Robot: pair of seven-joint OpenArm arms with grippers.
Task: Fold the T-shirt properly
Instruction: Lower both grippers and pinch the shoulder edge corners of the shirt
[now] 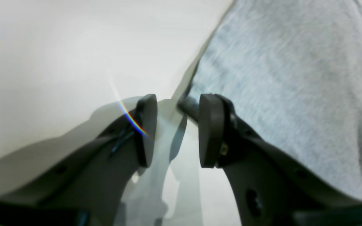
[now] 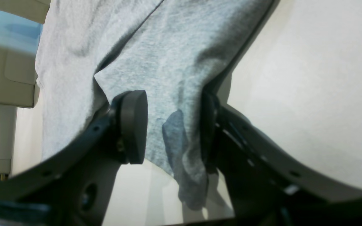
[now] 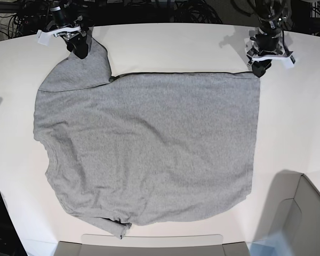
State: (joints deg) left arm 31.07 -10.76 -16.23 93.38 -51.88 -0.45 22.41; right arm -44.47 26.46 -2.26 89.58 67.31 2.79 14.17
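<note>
The heather-grey T-shirt lies spread on the white table, plain face up, with its hem toward the view's right. My right gripper is at the far-left sleeve. In the right wrist view its jaws stand apart, with a fold of the shirt hanging between them and resting against one finger. My left gripper is at the far-right hem corner. In the left wrist view it is open, and the shirt with its dark corner edge lies beside one pad.
A beige bin stands at the front right and a low beige tray edge runs along the front. Cables lie behind the table's far edge. The bin also shows in the right wrist view.
</note>
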